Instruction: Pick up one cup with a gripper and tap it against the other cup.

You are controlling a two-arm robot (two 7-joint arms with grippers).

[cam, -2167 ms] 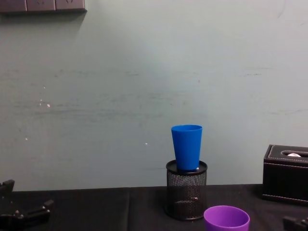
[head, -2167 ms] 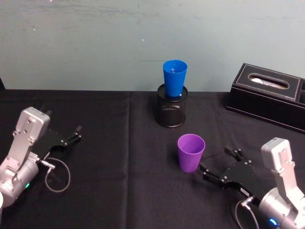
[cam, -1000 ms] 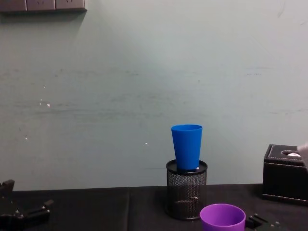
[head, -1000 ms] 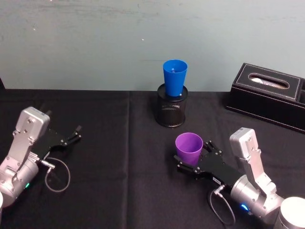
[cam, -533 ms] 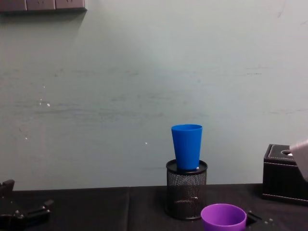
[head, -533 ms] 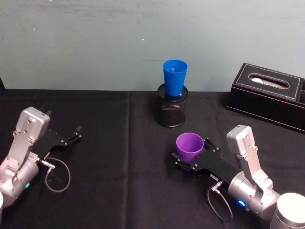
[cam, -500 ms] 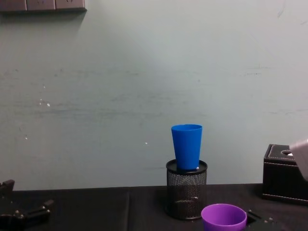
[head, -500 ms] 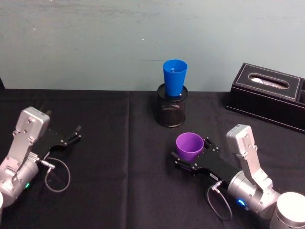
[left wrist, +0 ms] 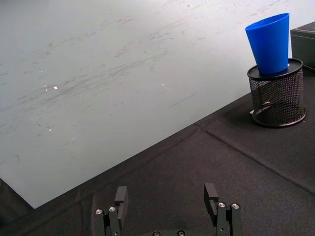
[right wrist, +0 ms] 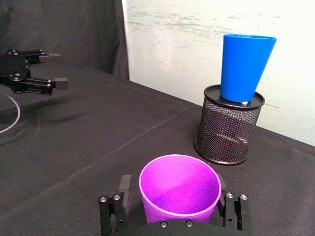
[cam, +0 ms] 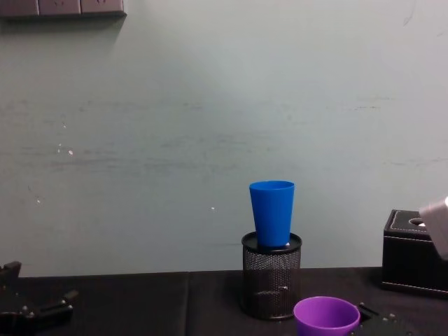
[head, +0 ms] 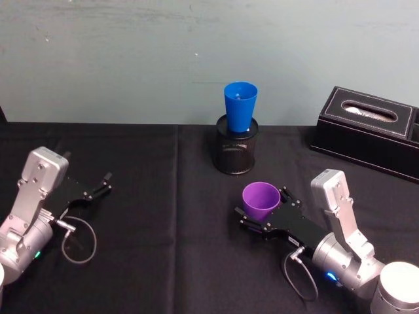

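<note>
The purple cup [head: 261,199] stands upright on the black cloth at right of centre, and also shows in the right wrist view [right wrist: 179,189] and the chest view [cam: 327,316]. My right gripper [head: 261,205] is open around the purple cup, its black fingers [right wrist: 123,189] on either side of it. The blue cup [head: 240,106] sits upright on a black mesh pen holder [head: 236,154] farther back, apart from the purple one; it is also in the right wrist view [right wrist: 246,66] and chest view [cam: 273,213]. At far left, my left gripper [head: 103,184] rests open with nothing in it [left wrist: 166,192].
A black tissue box [head: 366,131] stands at the back right near the wall. A loop of cable [head: 78,242] hangs by the left arm. Bare black cloth lies between the two arms and in front of the pen holder.
My right gripper moved in from the right and is open around the purple cup, which has shifted slightly and now sits a little higher. The left arm has not moved.
</note>
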